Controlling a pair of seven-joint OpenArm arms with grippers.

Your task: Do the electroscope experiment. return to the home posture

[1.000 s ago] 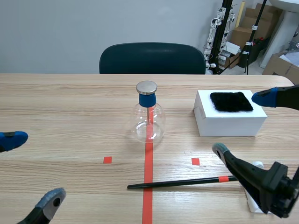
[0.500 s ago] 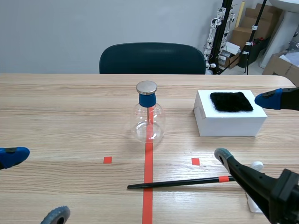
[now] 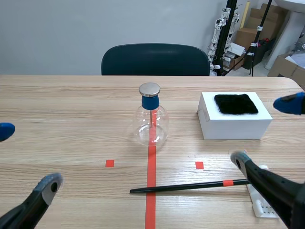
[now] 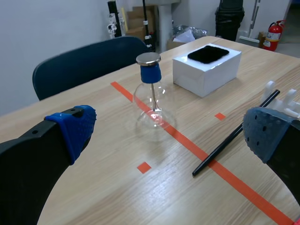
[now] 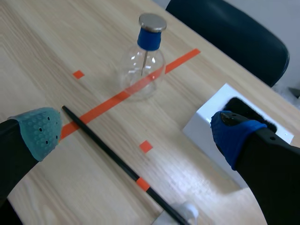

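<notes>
One flask (image 3: 151, 125), one rod (image 3: 181, 187), one box (image 3: 234, 123)

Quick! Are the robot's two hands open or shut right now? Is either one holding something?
Left gripper: open, holding nothing.
Right gripper: open, holding nothing.

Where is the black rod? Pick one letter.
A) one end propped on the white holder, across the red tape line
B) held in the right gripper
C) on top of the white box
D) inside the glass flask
A: the black rod lies with one end propped on the white holder, crossing the red tape line on the robot's side of the glass flask.
</notes>
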